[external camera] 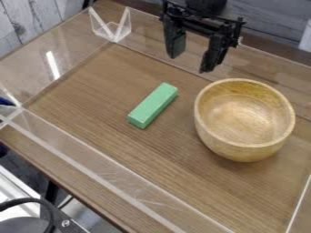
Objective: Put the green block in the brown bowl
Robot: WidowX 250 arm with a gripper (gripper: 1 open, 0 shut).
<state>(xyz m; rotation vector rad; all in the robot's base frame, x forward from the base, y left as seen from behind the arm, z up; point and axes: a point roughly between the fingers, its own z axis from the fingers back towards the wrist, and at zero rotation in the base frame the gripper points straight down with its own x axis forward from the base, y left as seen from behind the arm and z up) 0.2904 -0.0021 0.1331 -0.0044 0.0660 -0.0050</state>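
The green block [153, 106] lies flat on the wooden table, its long side running diagonally, left of the brown bowl [245, 118]. That round wooden bowl stands upright with nothing inside. My black gripper [195, 47] hangs above the table's far side, pointing down, behind both the block and the bowl. Its two fingers stand apart with nothing between them. It touches neither thing.
Clear acrylic walls [73, 150] fence the table on the left, front and back. A transparent bracket [112, 25] sits at the far left corner. Black cables [36, 218] lie outside the front wall.
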